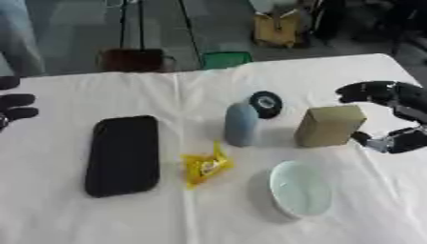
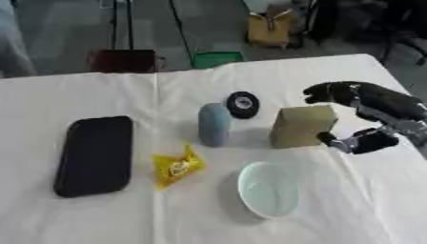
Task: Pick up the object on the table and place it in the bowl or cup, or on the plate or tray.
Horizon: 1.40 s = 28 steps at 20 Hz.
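Box (image 2: 303, 126) tan, upright on table (image 2: 100, 224) betw. blue cylinder (image 2: 214, 124) & R hand (image 2: 367, 114) | R fingers spread, thumb at box edge, not closed | step: reach/pre-grasp | next: close, lift, carry to pale plate (image 2: 269, 189) | L hand (image 1: 15, 107) idle at L edge, fingers relaxed

Beyond the white table (image 1: 100, 224) stand a dark red box (image 1: 132, 60), a green bin (image 1: 225, 59) and a yellow cart (image 1: 279, 27).

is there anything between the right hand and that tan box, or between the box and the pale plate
Nothing visible. The right hand is open right beside the tan box, fingers above, thumb below. Bare cloth separates the box from the pale plate.
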Each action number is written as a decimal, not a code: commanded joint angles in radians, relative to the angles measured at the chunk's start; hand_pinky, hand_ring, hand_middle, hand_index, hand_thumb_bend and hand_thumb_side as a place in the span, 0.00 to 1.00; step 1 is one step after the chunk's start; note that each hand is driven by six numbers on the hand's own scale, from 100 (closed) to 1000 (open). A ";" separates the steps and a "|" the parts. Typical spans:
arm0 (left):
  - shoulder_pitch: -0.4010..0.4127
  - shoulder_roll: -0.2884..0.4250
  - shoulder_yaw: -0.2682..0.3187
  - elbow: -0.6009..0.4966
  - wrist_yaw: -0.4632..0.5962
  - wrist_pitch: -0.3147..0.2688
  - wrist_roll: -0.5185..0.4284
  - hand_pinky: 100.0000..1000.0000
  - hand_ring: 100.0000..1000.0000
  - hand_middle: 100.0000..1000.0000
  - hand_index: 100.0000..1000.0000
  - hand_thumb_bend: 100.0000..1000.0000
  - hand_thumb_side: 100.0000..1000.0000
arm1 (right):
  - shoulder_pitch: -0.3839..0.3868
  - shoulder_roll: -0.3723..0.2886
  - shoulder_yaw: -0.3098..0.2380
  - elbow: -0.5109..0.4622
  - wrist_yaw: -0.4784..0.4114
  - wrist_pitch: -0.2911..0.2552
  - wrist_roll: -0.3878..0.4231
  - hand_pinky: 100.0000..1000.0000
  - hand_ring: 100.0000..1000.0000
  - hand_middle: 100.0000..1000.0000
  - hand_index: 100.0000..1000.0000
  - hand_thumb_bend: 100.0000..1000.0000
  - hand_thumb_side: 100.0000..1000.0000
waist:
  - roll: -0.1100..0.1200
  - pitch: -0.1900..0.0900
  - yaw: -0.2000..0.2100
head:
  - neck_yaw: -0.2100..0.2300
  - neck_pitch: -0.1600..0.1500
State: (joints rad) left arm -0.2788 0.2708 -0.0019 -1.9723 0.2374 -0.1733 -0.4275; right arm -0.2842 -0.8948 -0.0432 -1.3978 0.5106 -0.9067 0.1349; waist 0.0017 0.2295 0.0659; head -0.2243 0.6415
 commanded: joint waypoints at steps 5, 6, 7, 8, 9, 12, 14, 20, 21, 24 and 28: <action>-0.020 0.004 -0.012 -0.020 0.010 -0.003 -0.018 0.80 0.81 0.83 0.94 0.04 0.81 | -0.020 -0.060 -0.011 0.029 0.028 0.000 0.016 0.83 0.83 0.89 0.91 0.21 0.33 | -0.001 -0.014 0.026 | -0.029 -0.014; -0.022 0.004 -0.015 -0.020 0.013 -0.003 -0.022 0.80 0.81 0.83 0.94 0.04 0.81 | -0.020 -0.061 -0.011 0.037 0.037 0.000 0.018 0.85 0.83 0.89 0.92 0.21 0.35 | -0.001 -0.014 0.033 | -0.033 -0.016; -0.024 0.003 -0.018 -0.021 0.015 -0.003 -0.026 0.80 0.81 0.83 0.94 0.04 0.81 | -0.020 -0.062 -0.011 0.047 0.045 0.000 0.020 0.85 0.83 0.89 0.92 0.21 0.35 | 0.000 -0.013 0.040 | -0.038 -0.017; -0.025 0.003 -0.021 -0.022 0.018 -0.004 -0.030 0.80 0.81 0.83 0.94 0.03 0.81 | -0.020 -0.063 -0.012 0.055 0.052 0.000 0.022 0.86 0.84 0.90 0.92 0.21 0.35 | 0.001 -0.013 0.048 | -0.044 -0.018; -0.027 0.002 -0.024 -0.023 0.020 -0.005 -0.034 0.80 0.81 0.83 0.94 0.03 0.81 | -0.020 -0.065 -0.013 0.063 0.058 0.000 0.023 0.86 0.85 0.90 0.92 0.21 0.35 | 0.003 -0.013 0.055 | -0.049 -0.018; -0.027 0.002 -0.031 -0.026 0.027 -0.006 -0.046 0.80 0.81 0.83 0.94 0.03 0.81 | -0.018 -0.070 -0.014 0.080 0.071 0.000 0.030 0.88 0.86 0.90 0.93 0.21 0.36 | 0.006 -0.012 0.071 | -0.057 -0.017; -0.027 0.001 -0.035 -0.026 0.030 -0.007 -0.053 0.80 0.81 0.83 0.94 0.03 0.81 | -0.019 -0.071 -0.011 0.087 0.080 0.000 0.036 0.88 0.86 0.90 0.93 0.21 0.37 | 0.008 -0.012 0.079 | -0.061 -0.015; -0.030 -0.002 -0.047 -0.028 0.039 -0.012 -0.079 0.79 0.80 0.83 0.94 0.03 0.82 | -0.025 -0.069 -0.002 0.109 0.102 0.000 0.058 0.90 0.86 0.91 0.93 0.22 0.39 | 0.011 -0.011 0.103 | -0.075 -0.011; -0.030 -0.003 -0.048 -0.028 0.040 -0.012 -0.083 0.79 0.80 0.83 0.94 0.03 0.82 | -0.025 -0.067 -0.001 0.112 0.106 0.000 0.061 0.90 0.86 0.91 0.93 0.22 0.39 | 0.011 -0.010 0.105 | -0.077 -0.011; -0.029 -0.003 -0.050 -0.028 0.042 -0.013 -0.091 0.79 0.80 0.83 0.94 0.03 0.82 | -0.025 -0.064 0.001 0.116 0.114 0.000 0.068 0.90 0.86 0.90 0.93 0.22 0.40 | 0.010 -0.009 0.108 | -0.081 -0.009; -0.030 -0.004 -0.052 -0.027 0.044 -0.012 -0.100 0.79 0.80 0.83 0.94 0.03 0.83 | -0.014 -0.056 0.004 0.115 0.122 0.000 0.078 0.71 0.67 0.85 0.91 0.24 0.37 | 0.008 -0.008 0.109 | -0.085 -0.008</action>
State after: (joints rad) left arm -0.2972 0.2620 -0.0525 -1.9782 0.2755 -0.1845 -0.5218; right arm -0.2922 -0.9150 -0.0331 -1.2795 0.6251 -0.9003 0.2027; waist 0.0114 0.2331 0.1735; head -0.3058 0.6328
